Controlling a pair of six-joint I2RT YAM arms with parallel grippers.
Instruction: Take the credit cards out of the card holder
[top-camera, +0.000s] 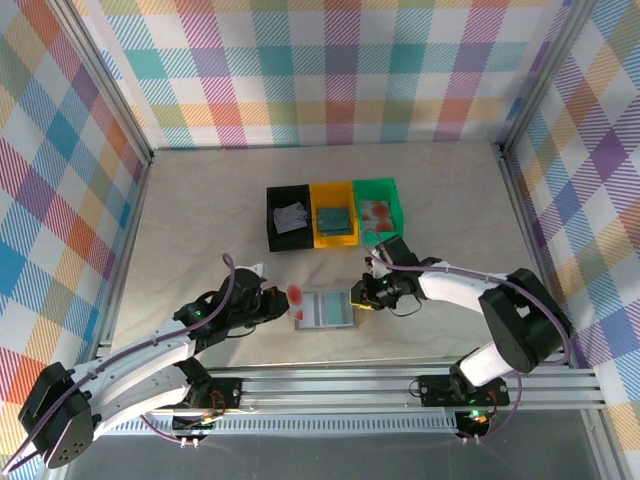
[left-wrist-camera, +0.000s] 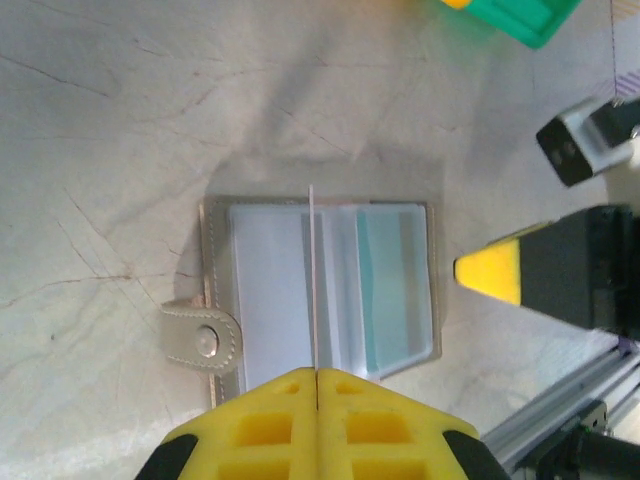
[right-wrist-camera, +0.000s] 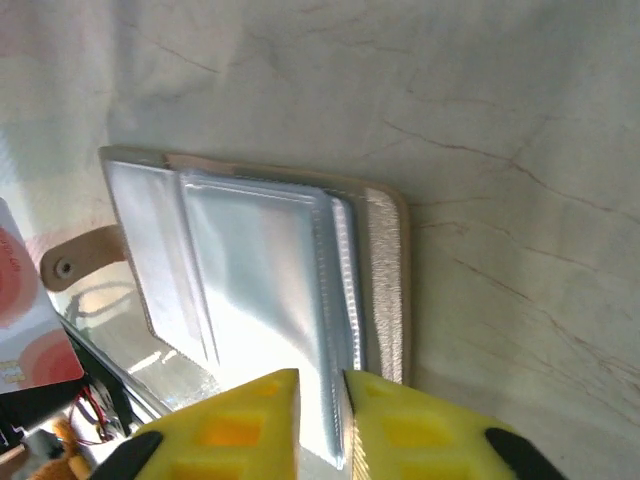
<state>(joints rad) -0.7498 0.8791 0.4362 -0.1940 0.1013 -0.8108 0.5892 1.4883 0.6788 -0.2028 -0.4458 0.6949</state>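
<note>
A: Whereabouts of the small flat grey folding card holder (top-camera: 327, 310)?

B: Lying open on the pale scratched table (top-camera: 200, 220), between the two hands, blue-grey pocket panels facing up, snap tab (left-wrist-camera: 205, 340) on the side away from the right hand.

A: Anything in the pockets?

B: Yes, a thin teal plastic card (left-wrist-camera: 385, 290), tucked into the panel nearer the right hand. Cannot tell about the other panel.

A: And the left hand (top-camera: 284, 298)?

B: Clamped tight on a thin reddish-pink plastic card (top-camera: 296, 294), just off the holder's tab side, face turned toward the holder. From the left wrist, merely a hairline over the holder's fold.

A: The right hand (top-camera: 362, 298)?

B: At the holder's opposite edge, yellow fingertips (right-wrist-camera: 420, 430) narrow, with a slim gap and the clear pocket edge showing in it. Cannot tell whether pinching that edge or merely poised over it.

A: Beyond the holder?

B: Well apart from it, toward the far wall, three box-like containers in a row, touching side by side: a black tray (top-camera: 270, 235), a yellow tray (top-camera: 334, 188), a green tray (top-camera: 398, 205). In the black, a whitish-grey card (top-camera: 291, 217); in the yellow, another teal card (top-camera: 333, 219); in the green, a reddish card (top-camera: 377, 211).
</note>
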